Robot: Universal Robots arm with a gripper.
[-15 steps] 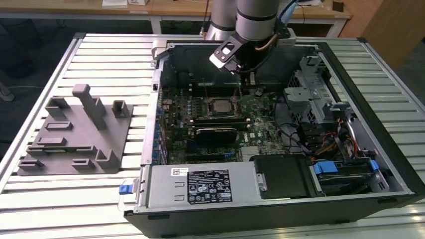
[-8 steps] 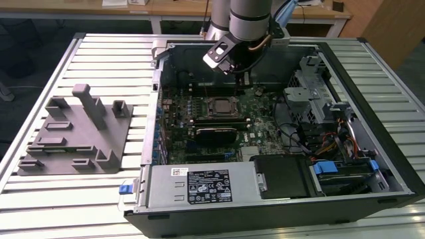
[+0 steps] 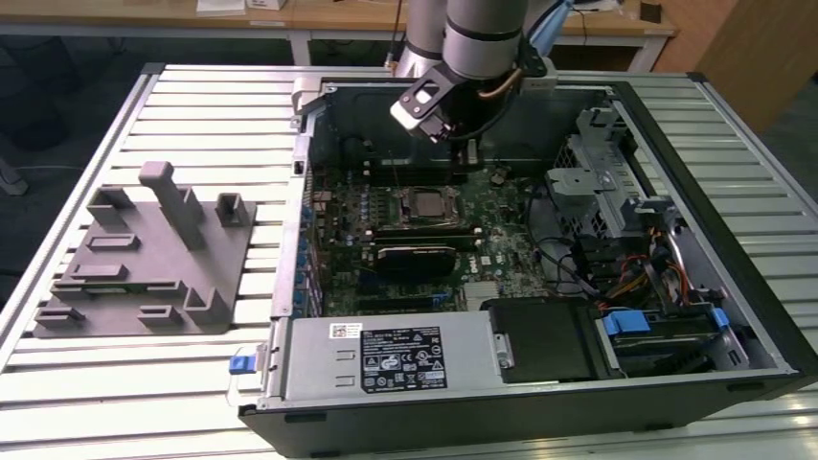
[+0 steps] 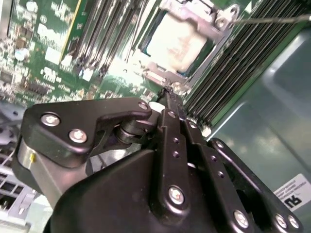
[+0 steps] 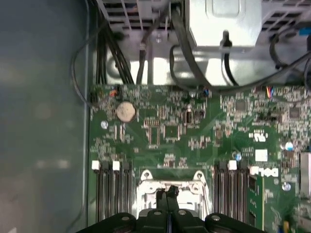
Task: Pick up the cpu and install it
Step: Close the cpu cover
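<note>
Exterior view: an open computer case (image 3: 511, 422) lies on a slatted table (image 3: 192, 105), with a grey tray (image 3: 147, 254) at the exterior view's left. A black-and-white printed label (image 3: 398, 359) and a smaller white sticker (image 3: 345, 331) sit on the metal box in the lower middle of the frame. The gripper (image 3: 465, 149) hangs in the upper middle, above the green board (image 3: 505, 240). In the second wrist view, a white label (image 4: 294, 194) is stuck to the case wall. The cpu (image 4: 177, 41), pale and silvery, lies in its metal socket frame (image 4: 218, 19), just past the gripper (image 4: 168, 93). Its fingers are pressed together with nothing between them. In the first wrist view, the gripper (image 5: 168, 191) is over the frame (image 5: 146, 175); whether they touch cannot be told.
</note>
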